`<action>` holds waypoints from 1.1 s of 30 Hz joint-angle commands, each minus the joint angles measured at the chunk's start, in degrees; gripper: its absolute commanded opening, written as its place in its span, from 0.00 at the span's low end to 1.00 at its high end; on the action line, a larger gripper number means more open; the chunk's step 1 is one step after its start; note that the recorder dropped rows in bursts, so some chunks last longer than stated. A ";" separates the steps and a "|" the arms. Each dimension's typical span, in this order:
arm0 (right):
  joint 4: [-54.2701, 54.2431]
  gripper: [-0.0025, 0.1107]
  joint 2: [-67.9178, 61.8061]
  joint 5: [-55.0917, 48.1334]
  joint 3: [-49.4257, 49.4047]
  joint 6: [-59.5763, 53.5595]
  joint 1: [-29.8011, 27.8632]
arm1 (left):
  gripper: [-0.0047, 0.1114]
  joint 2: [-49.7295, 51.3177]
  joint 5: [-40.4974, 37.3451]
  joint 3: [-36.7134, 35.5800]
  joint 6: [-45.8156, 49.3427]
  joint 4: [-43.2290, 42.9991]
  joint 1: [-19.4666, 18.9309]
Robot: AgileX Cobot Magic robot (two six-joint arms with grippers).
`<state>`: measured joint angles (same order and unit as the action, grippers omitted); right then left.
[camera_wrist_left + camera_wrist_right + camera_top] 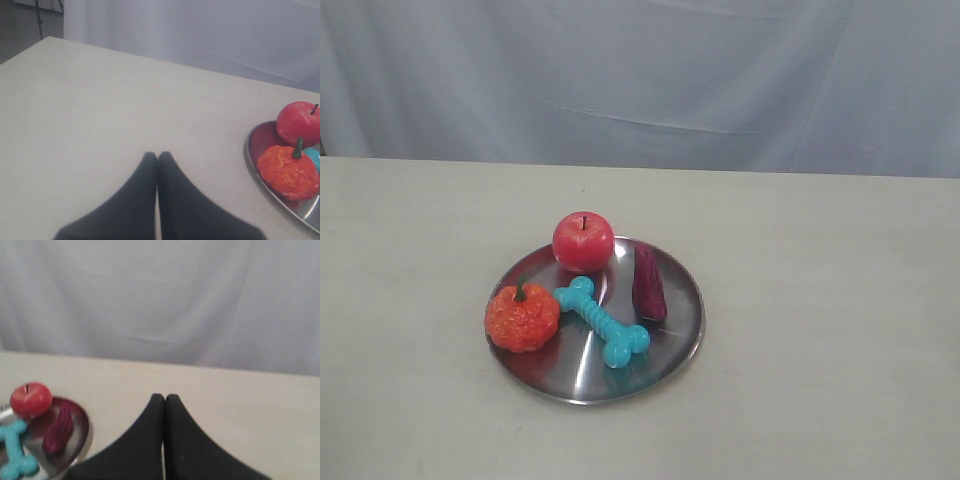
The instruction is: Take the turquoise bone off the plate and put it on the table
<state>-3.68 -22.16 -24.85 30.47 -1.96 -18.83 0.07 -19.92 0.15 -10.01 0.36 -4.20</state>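
The turquoise bone (603, 322) lies diagonally in the middle of the round steel plate (680, 335), between an orange pumpkin toy and a dark purple toy. Part of the bone (15, 452) also shows in the right wrist view, and only a sliver of it (313, 157) in the left wrist view. Neither gripper appears in the exterior view. My left gripper (157, 156) is shut with nothing in it, over the pale beige table (820, 300) to the plate's left. My right gripper (164, 398) is shut and empty, over the table to the plate's right.
On the plate with the bone sit a red apple (583, 241), an orange pumpkin toy (522, 317) and a dark purple sweet potato toy (648, 282). A pale cloth backdrop (640, 80) hangs behind the table's far edge.
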 commanded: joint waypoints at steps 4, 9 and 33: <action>0.20 0.02 -15.08 -21.96 15.01 -4.52 1.86 | 0.04 -0.07 0.31 -0.15 -0.11 -0.36 -0.26; 0.31 0.02 -22.37 -26.66 15.47 -4.65 5.18 | 0.04 -0.07 0.31 -0.15 -0.11 -0.36 -0.26; 15.39 0.02 -74.69 -25.35 52.85 14.65 38.46 | 0.04 -0.07 0.31 -0.15 -0.11 -0.36 -0.26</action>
<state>10.43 -91.75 -51.70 80.56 12.35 18.68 0.07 -19.92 0.15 -10.01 0.36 -4.20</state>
